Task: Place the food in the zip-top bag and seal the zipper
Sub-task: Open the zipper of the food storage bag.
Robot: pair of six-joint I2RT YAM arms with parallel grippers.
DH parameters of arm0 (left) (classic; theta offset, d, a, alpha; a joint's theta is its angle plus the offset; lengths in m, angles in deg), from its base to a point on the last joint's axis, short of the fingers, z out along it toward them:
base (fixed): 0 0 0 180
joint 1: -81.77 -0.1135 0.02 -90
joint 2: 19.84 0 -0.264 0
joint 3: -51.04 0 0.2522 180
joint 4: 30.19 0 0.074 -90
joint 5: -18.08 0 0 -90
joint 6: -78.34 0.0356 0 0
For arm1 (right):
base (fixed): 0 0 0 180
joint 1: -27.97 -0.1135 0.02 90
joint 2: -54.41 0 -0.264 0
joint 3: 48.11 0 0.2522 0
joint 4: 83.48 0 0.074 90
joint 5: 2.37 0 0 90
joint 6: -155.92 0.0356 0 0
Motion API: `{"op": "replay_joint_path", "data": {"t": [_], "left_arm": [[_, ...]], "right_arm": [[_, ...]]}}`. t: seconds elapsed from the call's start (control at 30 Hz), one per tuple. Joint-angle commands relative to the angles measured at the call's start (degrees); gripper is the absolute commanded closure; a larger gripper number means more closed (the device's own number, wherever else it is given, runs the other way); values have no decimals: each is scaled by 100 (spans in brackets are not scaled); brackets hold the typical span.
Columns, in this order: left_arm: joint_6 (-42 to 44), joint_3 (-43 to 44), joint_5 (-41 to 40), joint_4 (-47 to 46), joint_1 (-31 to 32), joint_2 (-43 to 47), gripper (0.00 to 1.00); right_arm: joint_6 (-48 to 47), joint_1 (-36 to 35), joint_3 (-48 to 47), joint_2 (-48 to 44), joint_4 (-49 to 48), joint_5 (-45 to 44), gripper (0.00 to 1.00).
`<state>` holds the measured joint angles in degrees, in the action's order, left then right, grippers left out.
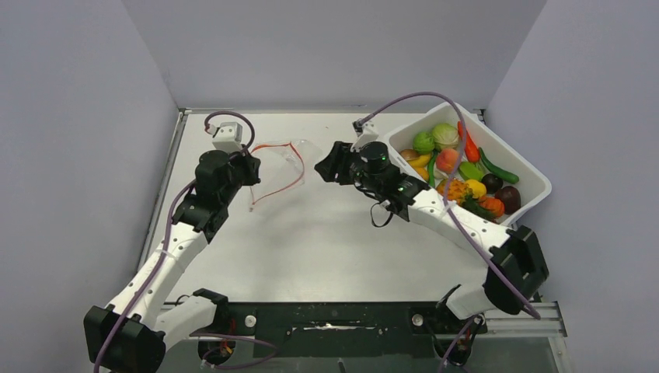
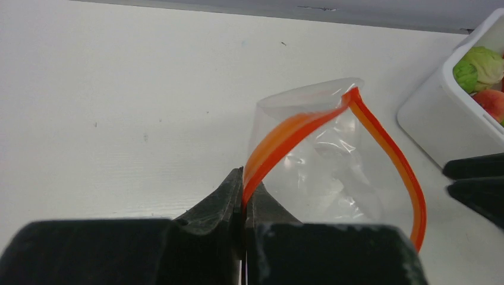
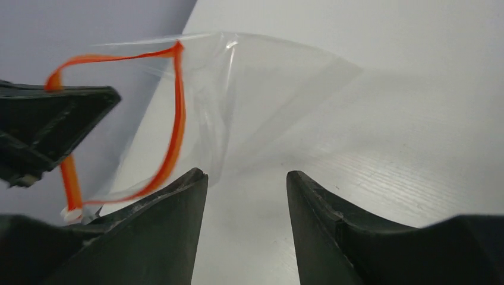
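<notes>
The clear zip-top bag (image 1: 281, 162) hangs above the table at the back, its mouth pulled open and nothing inside. My left gripper (image 1: 249, 168) is shut on one lip of the red-orange zipper (image 2: 285, 133), and the other lip (image 2: 404, 172) bows away. The bag (image 2: 324, 175) looks empty in the left wrist view. My right gripper (image 1: 324, 166) is open and empty just right of the bag. In the right wrist view its open tips (image 3: 246, 178) face the bag (image 3: 267, 89) and the zipper (image 3: 177, 127). The food (image 1: 458, 167) lies in the white tub.
The white tub (image 1: 538, 184) stands at the back right, holding several toy fruits and vegetables. Its corner shows in the left wrist view (image 2: 437, 122) with a green ball (image 2: 482, 65) and a peach (image 2: 492, 102). Grey walls close three sides.
</notes>
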<state>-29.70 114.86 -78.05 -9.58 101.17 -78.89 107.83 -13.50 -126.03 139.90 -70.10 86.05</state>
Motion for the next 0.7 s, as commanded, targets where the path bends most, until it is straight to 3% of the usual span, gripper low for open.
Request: {"op": "replay_joint_path", "data": {"t": [0.0, 0.2, 0.27, 0.67], "left_arm": [[213, 240, -97, -27, 20, 176, 100], [274, 214, 73, 456, 37, 312, 100], [269, 107, 145, 565, 47, 446, 100], [473, -472, 608, 486, 47, 968, 100]], "right_arm": [[-761, 157, 55, -978, -378, 586, 45], [-1785, 471, -349, -1444, 835, 416, 40], [-2210, 637, -528, -1447, 1323, -144, 40], [-2964, 2656, -959, -940, 2643, -1467, 36]]}}
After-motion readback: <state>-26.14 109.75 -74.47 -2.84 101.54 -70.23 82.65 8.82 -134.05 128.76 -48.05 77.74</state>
